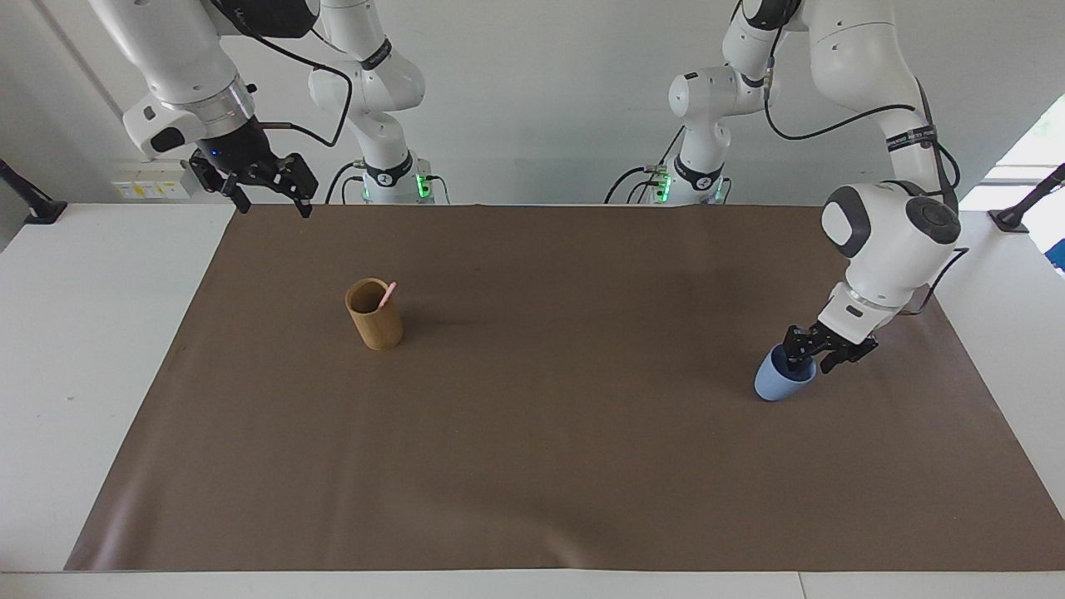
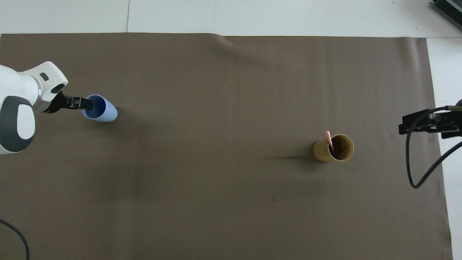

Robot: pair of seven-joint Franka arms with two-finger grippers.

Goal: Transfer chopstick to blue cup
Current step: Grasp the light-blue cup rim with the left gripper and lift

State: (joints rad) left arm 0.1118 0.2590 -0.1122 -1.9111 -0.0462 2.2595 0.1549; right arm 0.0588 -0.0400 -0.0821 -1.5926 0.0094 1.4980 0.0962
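Note:
The blue cup [image 1: 778,384] stands upright on the brown mat toward the left arm's end of the table. My left gripper [image 1: 811,363] has come down onto the part of its rim nearer the mat's left edge. It is still open, with one finger inside the cup and the other outside. In the overhead view the left gripper [image 2: 88,104] overlaps the rim of the blue cup [image 2: 106,113]. A pale-pink chopstick [image 1: 386,295] [image 2: 329,139] leans in the tan cup [image 1: 374,324] [image 2: 334,150]. My right gripper [image 1: 274,206] [image 2: 402,128] waits open, raised over the mat's right edge.
The brown mat [image 1: 549,433] covers most of the white table. A black cable [image 2: 415,169] hangs from the right arm over the mat's edge. Only the two cups stand on the mat.

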